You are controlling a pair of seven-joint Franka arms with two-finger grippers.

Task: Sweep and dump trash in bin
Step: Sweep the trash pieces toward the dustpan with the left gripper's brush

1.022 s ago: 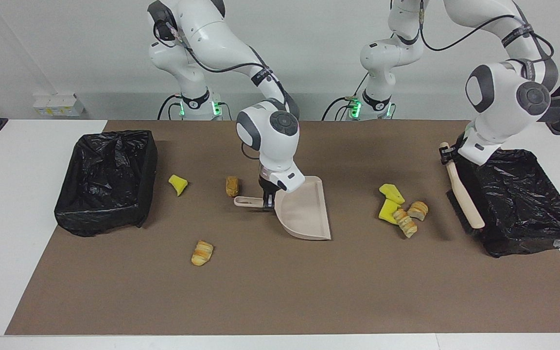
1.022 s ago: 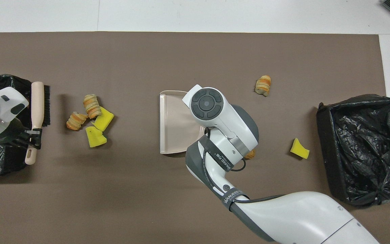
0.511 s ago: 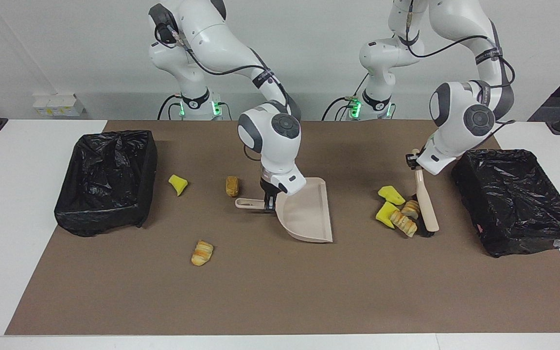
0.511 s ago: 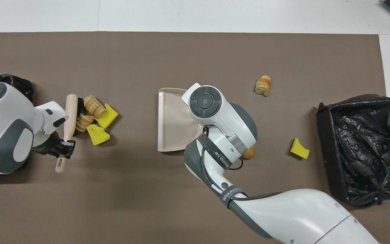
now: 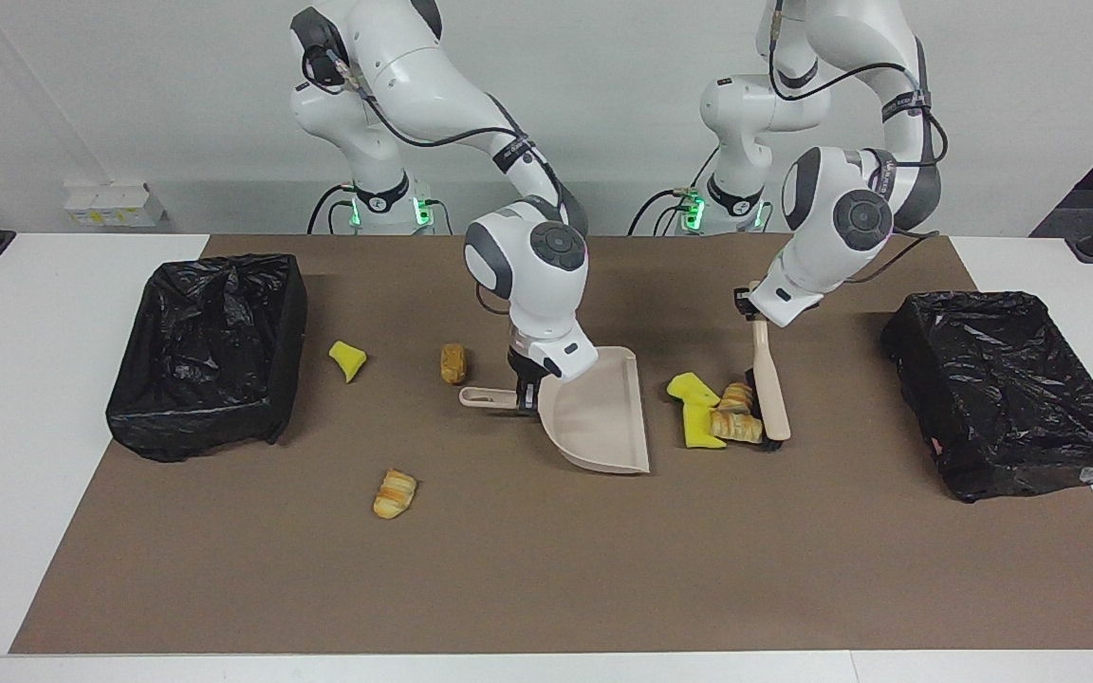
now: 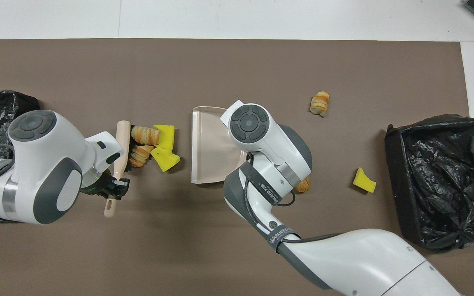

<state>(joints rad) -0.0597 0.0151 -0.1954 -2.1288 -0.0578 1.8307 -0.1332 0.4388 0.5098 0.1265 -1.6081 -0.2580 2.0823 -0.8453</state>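
Trash [image 5: 715, 415] lies bunched against the brush [image 5: 767, 391] clamped in the left gripper [image 5: 753, 305], beside the dustpan [image 5: 599, 417] gripped by the right gripper [image 5: 523, 387].

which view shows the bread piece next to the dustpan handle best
The facing view: the bread piece sits in full sight beside the dustpan handle. In the overhead view the right arm covers it, leaving only a brown sliver.

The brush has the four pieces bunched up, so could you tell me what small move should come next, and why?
Probably the left gripper should keep pushing the brush toward the dustpan: the pile lies just short of its open edge, which the right gripper holds down.
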